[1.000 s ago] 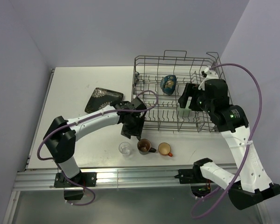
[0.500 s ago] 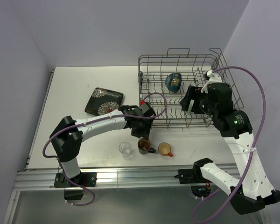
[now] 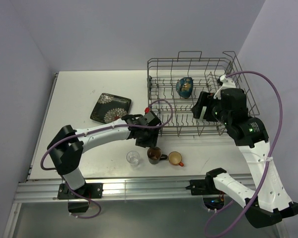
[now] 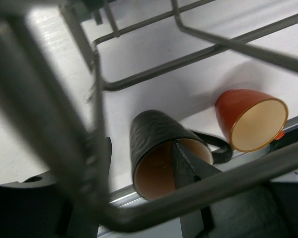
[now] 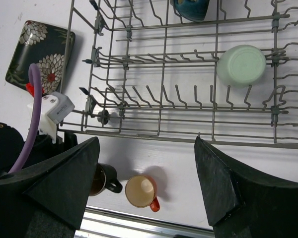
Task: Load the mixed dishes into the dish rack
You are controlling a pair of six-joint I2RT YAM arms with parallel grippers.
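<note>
The dish rack [image 3: 203, 74] stands at the back right with the dark-blue bowl [image 3: 185, 87] and the pale green cup [image 5: 241, 65] inside. On the table in front are the clear glass [image 3: 133, 158], dark brown mug [image 3: 154, 155] and orange mug [image 3: 176, 158]. The flowered square plate [image 3: 111, 107] lies to the left. My left gripper [image 3: 150, 145] is down at the brown mug [image 4: 154, 144]. One of its fingers [image 4: 188, 171] is inside, and the jaws are open around the wall. My right gripper [image 3: 203, 106] hovers open above the rack's front.
Rack wires [image 4: 198, 49] cross close in front of the left wrist camera. The orange mug [image 4: 251, 119] stands just right of the brown one, near the table's front rail [image 3: 139, 186]. Walls close in behind and on both sides.
The rack has slid to the right, and the right gripper has shifted with it. My left gripper has moved slightly right at the brown mug.
</note>
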